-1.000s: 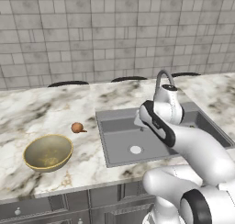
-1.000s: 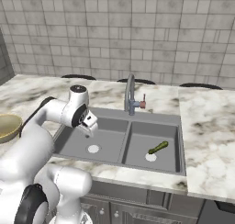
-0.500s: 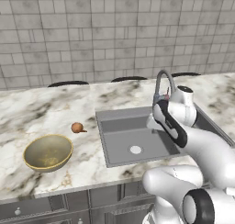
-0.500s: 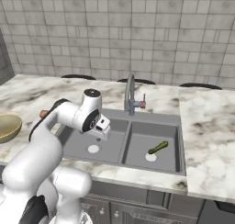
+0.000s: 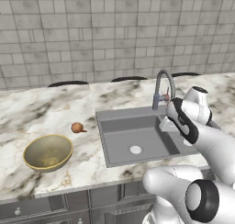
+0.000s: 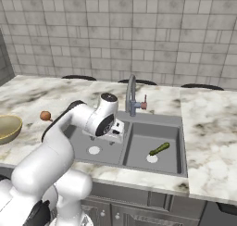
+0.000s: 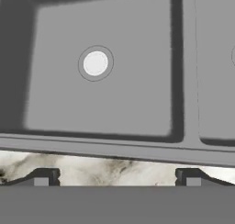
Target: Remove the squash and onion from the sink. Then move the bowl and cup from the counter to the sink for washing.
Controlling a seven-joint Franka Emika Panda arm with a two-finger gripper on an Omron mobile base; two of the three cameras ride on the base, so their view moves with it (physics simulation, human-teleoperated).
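Two basins of the sink (image 6: 183,146) lay below the gripper (image 7: 117,177), whose fingers stood wide apart and empty above the near edge. The squash (image 6: 159,149) lay in the right basin. The onion (image 5: 77,127) sat just beside the bowl (image 5: 47,152) on the counter (image 5: 41,109).

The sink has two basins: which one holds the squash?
The right basin: the squash lies there beside its drain hole. In the sink, the left basin, nearer the onion on the counter, has just its drain.

Grey tiled wall (image 5: 92,30), marbled counter (image 5: 41,108), grey cabinet fronts (image 5: 69,204)
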